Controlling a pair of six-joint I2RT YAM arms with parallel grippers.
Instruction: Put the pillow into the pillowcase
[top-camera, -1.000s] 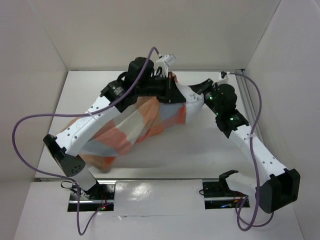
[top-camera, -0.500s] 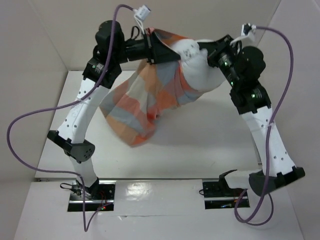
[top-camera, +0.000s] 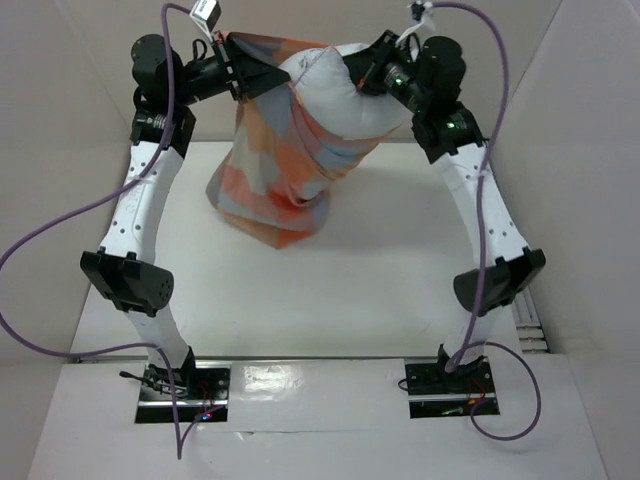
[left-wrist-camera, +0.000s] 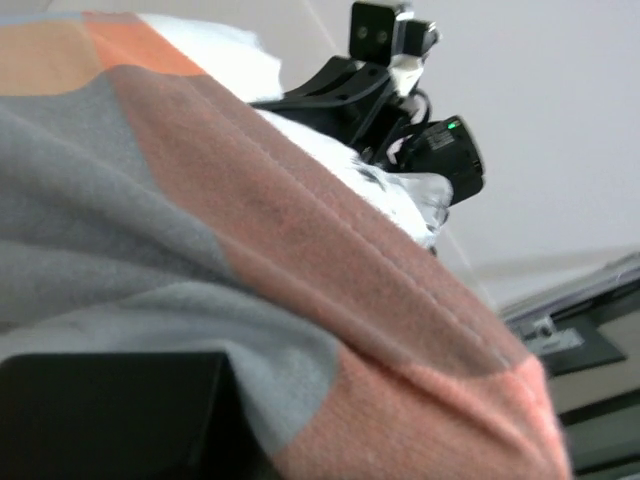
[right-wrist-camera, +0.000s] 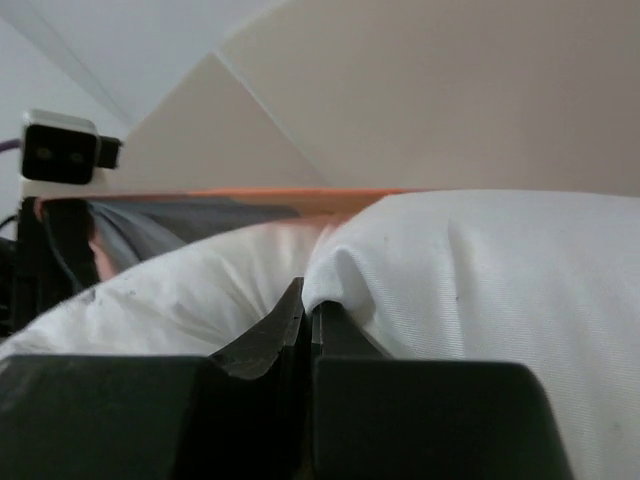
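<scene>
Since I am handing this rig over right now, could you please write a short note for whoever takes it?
Left gripper: shut on the pillowcase at its open edge, held high.
Right gripper: shut on a fold of the pillow.
Done so far: the pillow appears mostly inside; the pillowcase hangs between the arms.
Left: a white end bulges out at the top; work it in fully.
</scene>
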